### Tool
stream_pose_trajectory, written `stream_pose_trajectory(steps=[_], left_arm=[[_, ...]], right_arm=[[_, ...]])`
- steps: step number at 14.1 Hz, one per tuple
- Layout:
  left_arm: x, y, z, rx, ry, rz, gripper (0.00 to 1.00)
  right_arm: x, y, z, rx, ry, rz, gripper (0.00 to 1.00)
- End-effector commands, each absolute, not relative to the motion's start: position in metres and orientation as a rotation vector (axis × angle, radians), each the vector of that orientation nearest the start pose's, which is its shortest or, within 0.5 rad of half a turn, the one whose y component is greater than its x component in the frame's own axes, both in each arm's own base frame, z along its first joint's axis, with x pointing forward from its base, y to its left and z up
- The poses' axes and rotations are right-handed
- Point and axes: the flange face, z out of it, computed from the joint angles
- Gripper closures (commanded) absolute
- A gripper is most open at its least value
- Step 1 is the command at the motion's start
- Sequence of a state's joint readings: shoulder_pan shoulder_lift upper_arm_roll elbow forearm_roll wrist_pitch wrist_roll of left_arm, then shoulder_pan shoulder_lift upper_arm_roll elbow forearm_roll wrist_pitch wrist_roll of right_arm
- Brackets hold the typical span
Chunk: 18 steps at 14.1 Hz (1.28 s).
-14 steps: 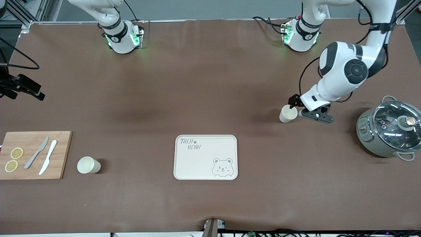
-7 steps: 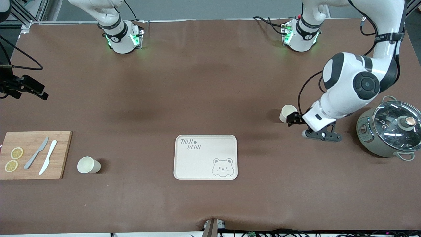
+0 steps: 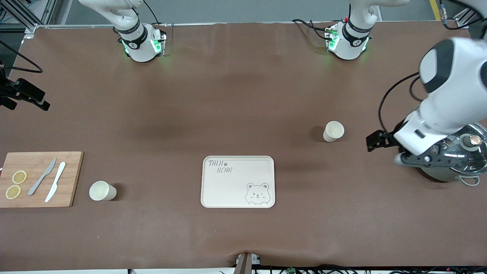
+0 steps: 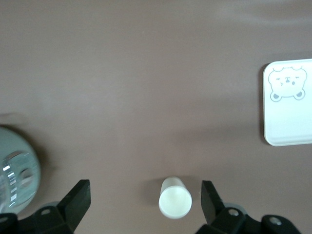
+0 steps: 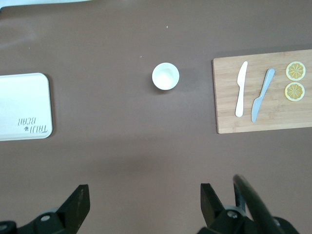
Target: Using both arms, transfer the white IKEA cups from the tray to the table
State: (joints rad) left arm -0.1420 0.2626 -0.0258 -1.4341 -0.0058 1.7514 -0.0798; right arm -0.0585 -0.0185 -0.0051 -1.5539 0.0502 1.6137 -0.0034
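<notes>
One white cup point(image 3: 333, 131) stands upright on the bare table, farther from the front camera than the tray and toward the left arm's end. My left gripper point(image 3: 373, 141) is open and empty, raised between that cup and the pot. In the left wrist view the cup point(image 4: 175, 199) shows far below the open left gripper point(image 4: 145, 202). The second white cup point(image 3: 102, 190) stands beside the cutting board at the right arm's end. My right gripper point(image 3: 41, 102) is open and empty, high over that end. The right wrist view shows this cup point(image 5: 165, 76) below the right gripper point(image 5: 145, 204).
A cream tray point(image 3: 213, 190) with a bear print lies in the middle. A wooden cutting board point(image 3: 72, 179) holds two knives and two lemon slices. A grey-green pot with glass lid point(image 3: 452, 163) stands partly under the left arm's wrist.
My left gripper has drawn away from the cup and risen toward the pot. The cup stays where it was. The right gripper has barely shifted.
</notes>
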Motion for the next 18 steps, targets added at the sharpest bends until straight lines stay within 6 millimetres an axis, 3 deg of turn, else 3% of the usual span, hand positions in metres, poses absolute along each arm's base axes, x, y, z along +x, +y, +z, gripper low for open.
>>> stream_pose_trajectory(steps=[1,2,5,9,18], left_arm=[[0.624,-0.081,0.593,-3.125,0.115,-0.105,0.0],[0.615,-0.062,0.606,-3.122,0.152,-0.093,0.0],[0.596,-0.048,0.627,-3.118,0.275,-0.05,0.0],[0.585,-0.053,0.633,-3.126,0.291,-0.007,0.0],[0.585,-0.055,0.635,-3.133,0.272,-0.024,0.0]], right_arm=[[0.569,-0.025,0.652,-3.106,0.102,-0.084,0.0],[0.569,-0.025,0.652,-3.106,0.102,-0.084,0.0],[0.568,-0.022,0.652,-3.106,0.091,-0.082,0.0],[0.569,-0.022,0.651,-3.107,0.086,-0.077,0.0],[0.569,-0.021,0.649,-3.108,0.086,-0.07,0.0]])
